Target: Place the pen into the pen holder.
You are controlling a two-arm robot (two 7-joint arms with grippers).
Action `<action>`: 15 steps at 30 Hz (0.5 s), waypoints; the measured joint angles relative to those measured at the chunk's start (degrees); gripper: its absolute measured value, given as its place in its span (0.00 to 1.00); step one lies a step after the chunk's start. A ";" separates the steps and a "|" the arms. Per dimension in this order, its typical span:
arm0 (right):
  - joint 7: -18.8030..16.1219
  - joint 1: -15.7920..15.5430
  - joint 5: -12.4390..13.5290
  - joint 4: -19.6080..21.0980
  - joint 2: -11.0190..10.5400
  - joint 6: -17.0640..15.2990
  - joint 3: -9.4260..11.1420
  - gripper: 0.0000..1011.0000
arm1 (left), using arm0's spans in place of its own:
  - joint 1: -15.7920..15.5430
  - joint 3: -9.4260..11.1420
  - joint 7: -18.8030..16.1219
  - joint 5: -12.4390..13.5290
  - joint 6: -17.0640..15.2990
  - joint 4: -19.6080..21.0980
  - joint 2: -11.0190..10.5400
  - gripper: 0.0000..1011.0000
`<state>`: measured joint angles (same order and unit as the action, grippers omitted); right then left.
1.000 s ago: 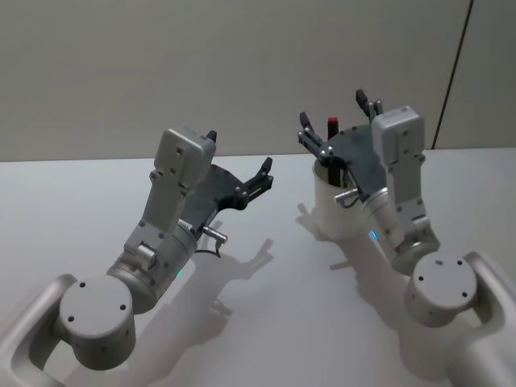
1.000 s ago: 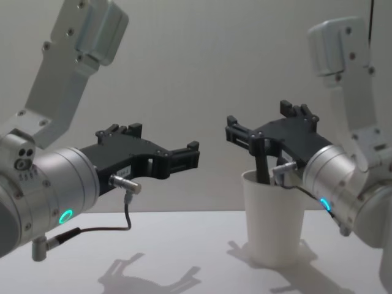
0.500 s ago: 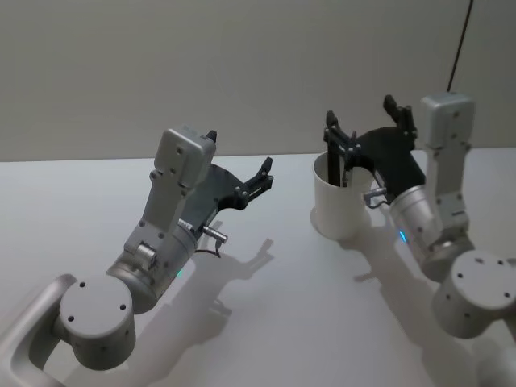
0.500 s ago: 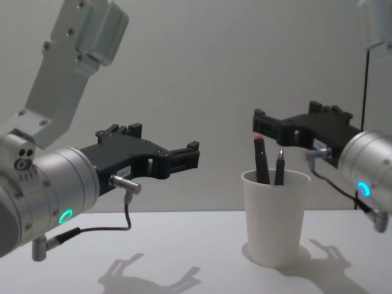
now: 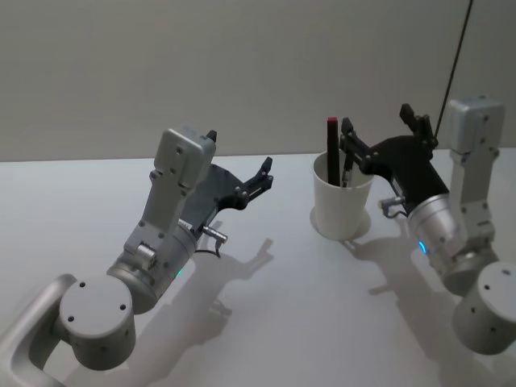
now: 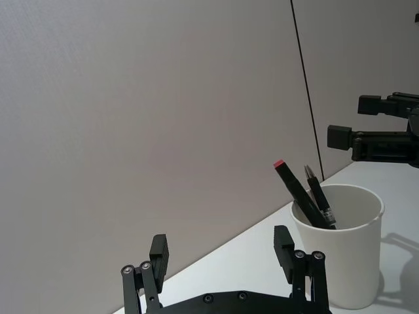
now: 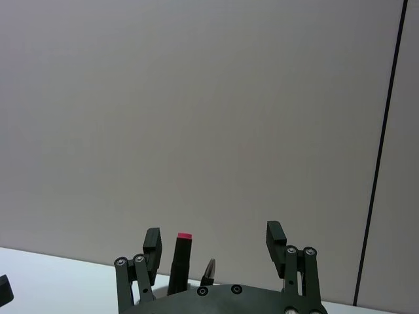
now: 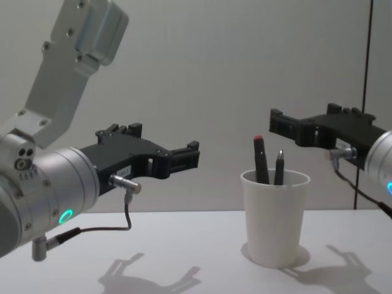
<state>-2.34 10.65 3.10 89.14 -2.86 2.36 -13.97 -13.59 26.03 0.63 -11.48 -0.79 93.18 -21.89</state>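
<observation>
Since a second ago my right tool (image 5: 380,133) has moved sideways away from the pen holder (image 5: 343,203); earlier its fingers were over the cup, now it hangs above and to the right of the holder, clear of it. Fingers are spread wide with nothing between them; the right wrist view confirms the gap is empty. The red-capped pen (image 8: 260,159) now stands inside the white cup, leaning against the wall, cap end up and well above the rim. A second, dark pen (image 8: 278,166) leans just beside it in the same cup. The holder sits upright on the bench (image 5: 266,322), right of centre. Left tool (image 5: 238,165) has not shifted: raised over the bench well left of the cup, fingers parted and holding nothing, idle. My read: the placement itself looks done, as the pen is in, released and resting on its own. What remains, as far as I can judge, is only to pull the right arm farther away without clipping the tall pen ends or nudging the light cup.
</observation>
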 joint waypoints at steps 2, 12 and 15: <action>-0.02 -0.25 0.28 0.26 -0.34 -0.09 0.02 0.99 | 0.00 0.00 0.00 0.00 0.00 0.00 0.00 0.99; -0.47 -3.56 4.16 3.76 -5.12 -1.38 0.29 0.99 | 0.00 0.00 0.00 0.00 0.00 0.00 0.00 0.99; -0.63 -4.73 5.49 5.02 -6.79 -1.83 0.39 0.99 | 0.00 0.00 0.00 0.00 -0.01 0.00 0.00 0.99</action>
<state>-2.96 5.92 8.59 94.16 -9.64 0.53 -13.58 -13.59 26.03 0.62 -11.48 -0.80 93.18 -21.89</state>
